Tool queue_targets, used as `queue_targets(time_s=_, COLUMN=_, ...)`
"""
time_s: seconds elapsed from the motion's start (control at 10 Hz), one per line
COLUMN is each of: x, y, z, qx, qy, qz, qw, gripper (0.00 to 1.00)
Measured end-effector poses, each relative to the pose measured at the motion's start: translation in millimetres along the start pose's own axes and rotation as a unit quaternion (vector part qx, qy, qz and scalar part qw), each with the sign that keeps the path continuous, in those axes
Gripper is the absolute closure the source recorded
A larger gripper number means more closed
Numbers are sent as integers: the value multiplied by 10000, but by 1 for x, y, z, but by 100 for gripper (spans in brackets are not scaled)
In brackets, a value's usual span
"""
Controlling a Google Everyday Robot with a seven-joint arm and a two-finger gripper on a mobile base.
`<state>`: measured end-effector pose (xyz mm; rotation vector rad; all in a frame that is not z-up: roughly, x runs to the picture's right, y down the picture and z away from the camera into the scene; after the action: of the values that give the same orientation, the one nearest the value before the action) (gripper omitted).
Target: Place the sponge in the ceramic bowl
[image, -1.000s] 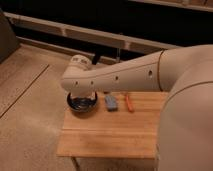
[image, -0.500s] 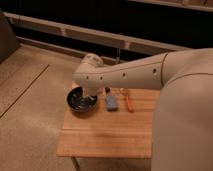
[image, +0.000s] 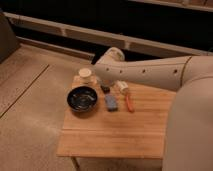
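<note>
On the table (image: pixel 115 135) the sponge (image: pixel 111 103) lies beside the ceramic bowl (image: pixel 70 98) (seemingly soft, light, best pinched across its width), the gripper (image: pixel 120 87) spread empty just behind it

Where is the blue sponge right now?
In the camera view, the sponge lies on the table between the dark bowl, left, and the orange tool, right; the gripper hangs just behind it.

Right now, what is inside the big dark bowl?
Nothing shows inside the ceramic bowl, just shiny glaze. The sponge lies on the table beside it, not touching. The gripper is hidden behind the arm, near the cream cup.
</note>
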<state>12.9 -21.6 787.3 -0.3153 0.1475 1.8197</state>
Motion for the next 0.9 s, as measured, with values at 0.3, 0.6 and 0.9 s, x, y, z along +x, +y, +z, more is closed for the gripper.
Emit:
queue_targets(time_s=0.3, x=-3, y=0, z=2, qx=-129, qy=-29, qz=67, qw=9999, gripper=35)
queue_targets(time_s=0.6, x=2, y=-10, z=13, qx=50, qy=140, qz=17, qw=9999, gripper=35)
queue_targets(time_s=0.9, x=1, y=-67, z=50, qx=683, qy=745, qz=143, qw=9948, gripper=35)
